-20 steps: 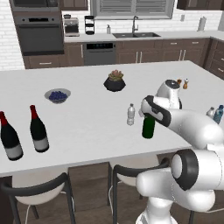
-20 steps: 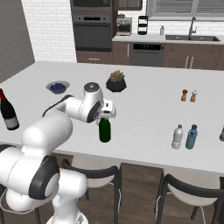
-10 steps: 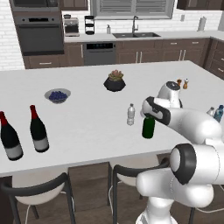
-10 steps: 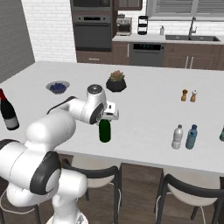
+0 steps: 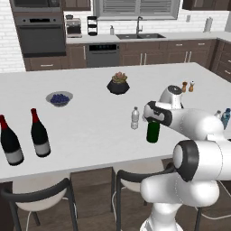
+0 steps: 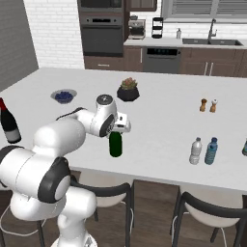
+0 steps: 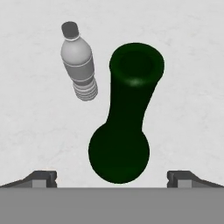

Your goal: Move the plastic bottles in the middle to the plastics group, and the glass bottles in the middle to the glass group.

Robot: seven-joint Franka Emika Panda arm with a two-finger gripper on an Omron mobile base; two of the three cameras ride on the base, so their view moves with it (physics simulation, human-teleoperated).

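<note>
The dark-green glass bottle stands upright near the counter's front edge. My gripper is tilted and off to one side of its neck, open, with nothing gripped. A clear plastic bottle stands just left of the green one. Two black wine bottles with red tops, the glass group, are at the far left. A clear bottle and a teal-blue bottle, the plastics group, stand together at the right.
A bowl of blueberries and a potted plant sit further back on the white counter. Salt and pepper shakers stand at the back right. Dark stools are tucked under the front edge.
My hand has edged slightly closer to the green bottle's neck. The jaws stay open and no bottle has moved.
</note>
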